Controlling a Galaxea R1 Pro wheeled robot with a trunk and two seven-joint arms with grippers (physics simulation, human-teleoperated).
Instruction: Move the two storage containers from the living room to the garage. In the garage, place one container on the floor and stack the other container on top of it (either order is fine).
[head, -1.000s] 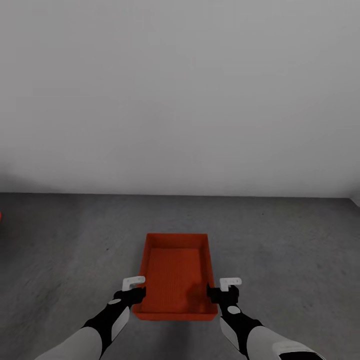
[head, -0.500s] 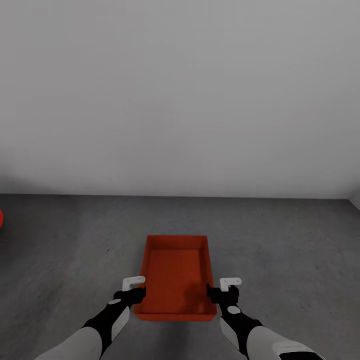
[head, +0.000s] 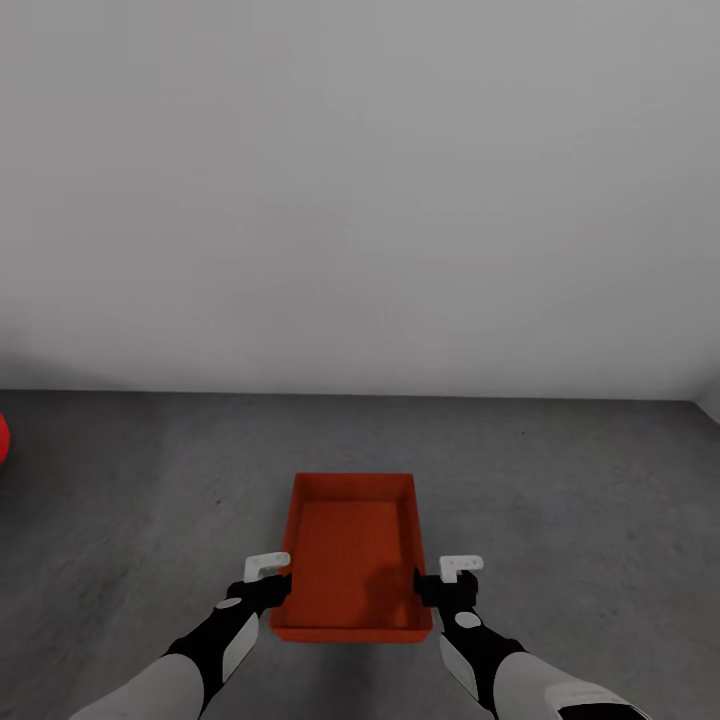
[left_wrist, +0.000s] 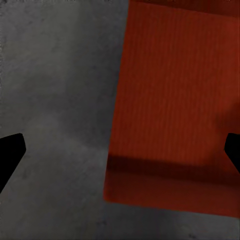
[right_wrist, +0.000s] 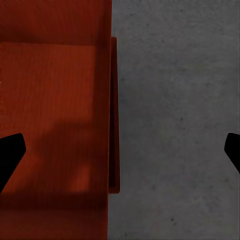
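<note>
- An orange-red storage container (head: 352, 555), a rectangular bin without a lid, lies on the dark grey floor (head: 560, 500) of the garage, its long sides running away from the robot toward the pale grey wall (head: 360, 200).
- The bin is well short of the line where floor meets wall, about midway across the strip of floor seen from the head camera.
- Its inside is bare, with a soft shadow across the bottom near the right long wall.
- The left gripper (head: 268, 586) is at the left long wall of the bin, close to the near corner. Its jaws are spread wide: in the left wrist view the two dark fingertips (left_wrist: 10, 152) stand far apart, one over the floor and one over the bin's inside, with the wall between them untouched.
- The right gripper (head: 445, 582) is at the right long wall, likewise by the near corner. Its jaws are also spread: in the right wrist view one fingertip (right_wrist: 10, 150) is over the bin's bottom and the other over the floor, astride the rim (right_wrist: 114, 115).
- At the far left edge of the head view, a small piece of something red (head: 3, 438) shows above the floor; what it is cannot be told.
</note>
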